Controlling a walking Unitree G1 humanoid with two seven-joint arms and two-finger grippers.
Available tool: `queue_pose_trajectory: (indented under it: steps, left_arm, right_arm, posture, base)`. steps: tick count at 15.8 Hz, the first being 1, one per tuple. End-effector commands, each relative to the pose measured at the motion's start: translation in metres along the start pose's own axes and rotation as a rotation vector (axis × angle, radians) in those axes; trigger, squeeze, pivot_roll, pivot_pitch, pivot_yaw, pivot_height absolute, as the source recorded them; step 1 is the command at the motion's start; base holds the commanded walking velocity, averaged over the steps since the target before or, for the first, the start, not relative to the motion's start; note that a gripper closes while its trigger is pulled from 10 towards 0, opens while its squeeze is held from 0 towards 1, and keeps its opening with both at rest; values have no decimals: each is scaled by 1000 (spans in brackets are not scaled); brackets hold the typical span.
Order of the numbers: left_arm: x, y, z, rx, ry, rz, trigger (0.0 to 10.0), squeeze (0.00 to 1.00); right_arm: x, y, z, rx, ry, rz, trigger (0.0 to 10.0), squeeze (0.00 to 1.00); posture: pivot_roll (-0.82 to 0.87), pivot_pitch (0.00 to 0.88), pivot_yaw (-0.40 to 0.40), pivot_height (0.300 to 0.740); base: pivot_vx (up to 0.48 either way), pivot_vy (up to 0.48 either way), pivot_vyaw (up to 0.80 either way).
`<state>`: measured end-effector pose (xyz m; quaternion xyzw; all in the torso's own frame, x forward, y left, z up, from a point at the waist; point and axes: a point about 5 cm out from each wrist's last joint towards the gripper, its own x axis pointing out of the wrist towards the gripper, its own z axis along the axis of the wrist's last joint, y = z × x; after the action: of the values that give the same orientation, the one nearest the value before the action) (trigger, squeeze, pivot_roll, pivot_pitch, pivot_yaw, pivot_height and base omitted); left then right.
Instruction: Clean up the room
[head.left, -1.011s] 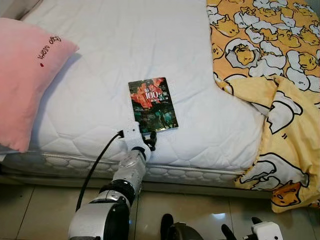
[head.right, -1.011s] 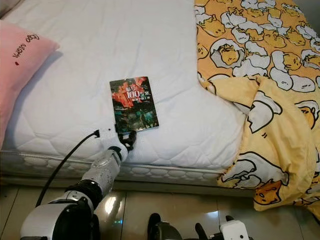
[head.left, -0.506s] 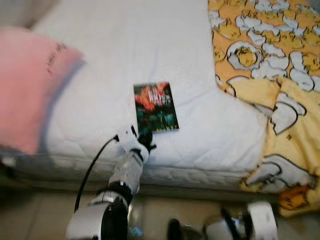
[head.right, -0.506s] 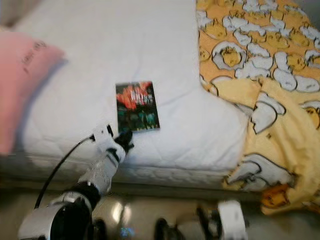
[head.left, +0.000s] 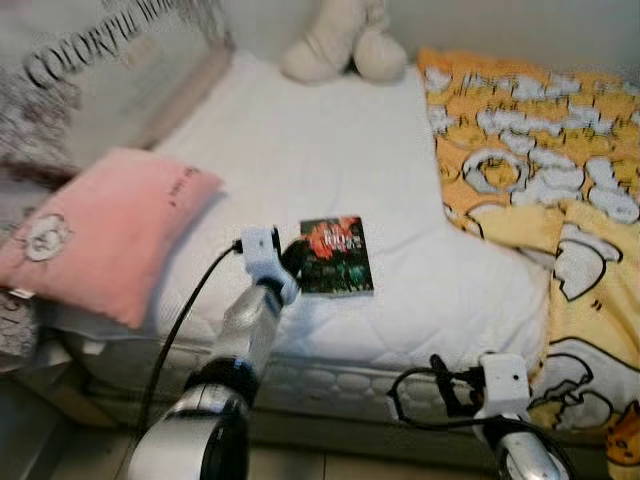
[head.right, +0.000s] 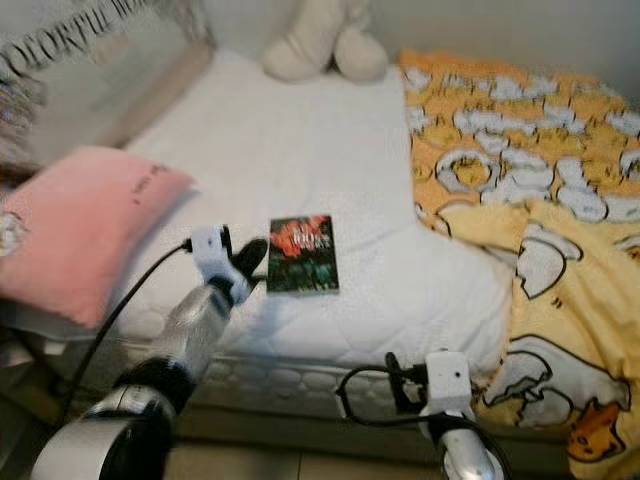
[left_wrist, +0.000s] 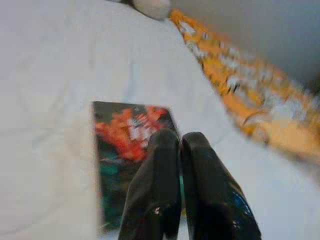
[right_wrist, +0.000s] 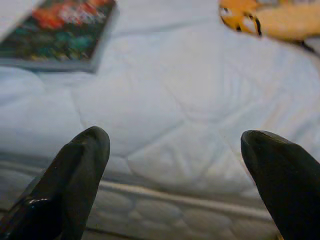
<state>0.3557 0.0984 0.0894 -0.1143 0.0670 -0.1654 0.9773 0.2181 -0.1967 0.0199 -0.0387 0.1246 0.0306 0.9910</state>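
The two eye views look from the robot's head forward and down over the near edge of the bed (head.left: 300, 150), taking in the white mattress as far as the plush toy (head.left: 335, 45) at its far end; both share the book (head.left: 337, 256), the pink pillow (head.left: 110, 225) and the yellow blanket (head.right: 520, 170). The left wrist view sits close, looking along the left gripper (left_wrist: 180, 142) across the book (left_wrist: 125, 150) toward the blanket. The right wrist view looks from low beside the mattress edge, between the spread fingers (right_wrist: 82, 165) of the right gripper (right_wrist: 175, 150), with the book (right_wrist: 60, 30) farther off.
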Motion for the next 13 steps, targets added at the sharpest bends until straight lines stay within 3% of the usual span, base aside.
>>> queue_pose_trajectory:
  steps: [1, 2, 3, 4, 5, 7, 8, 11, 13]
  left_arm:
    - [-5, -3, -5, 205, 17, -34, 4471, 0]
    - [-6, 0, -4, 289, 7, -8, 10000, 1000]
    - [-7, 3, 4, 485, -52, 16, 10000, 1000]
    - [-9, 5, 8, 575, -80, 34, 10000, 1000]
    - [-24, 22, 5, 466, -86, 126, 10000, 1000]
    - [-45, 33, -3, 394, -87, 179, 10000, 1000]
    - [-68, 34, -11, 306, -77, 209, 10000, 1000]
    - [-61, 9, -3, 296, -142, 167, 10000, 1000]
    - [-58, 4, -3, 227, -117, 147, 10000, 1000]
  right_arm:
    - [-1, 0, -1, 17, -8, 9, 10000, 0]
    - [0, 1, 0, 25, -17, 10, 10000, 0]
    - [4, 3, 13, 33, -74, 6, 10000, 0]
    - [6, 2, 23, 23, -126, -19, 10000, 0]
    - [4, -1, 56, 72, -268, -89, 10000, 0]
    - [-6, -5, 73, 122, -347, -136, 10000, 0]
    - [-21, -6, 70, 163, -340, -140, 10000, 0]
    - [-16, 2, 47, 172, -248, -77, 10000, 0]
    - [-7, -2, 51, 183, -240, -105, 10000, 0]
  posture:
    - [75, 0, 9, 740]
    - [79, 0, 7, 740]
    - [77, 0, 12, 740]
    - [71, 0, 19, 740]
    - [62, 0, 26, 740]
    - [62, 0, 24, 740]
    - [76, 0, 16, 740]
    - [95, 0, 5, 740]
    - [98, 0, 2, 740]
  base:
    - [0, 0, 0]
    - [0, 0, 0]
    - [0, 0, 0]
    - [0, 0, 0]
    - [0, 0, 0]
    - [0, 0, 0]
    - [0, 0, 0]
    - [0, 0, 0]
    - [0, 0, 0]
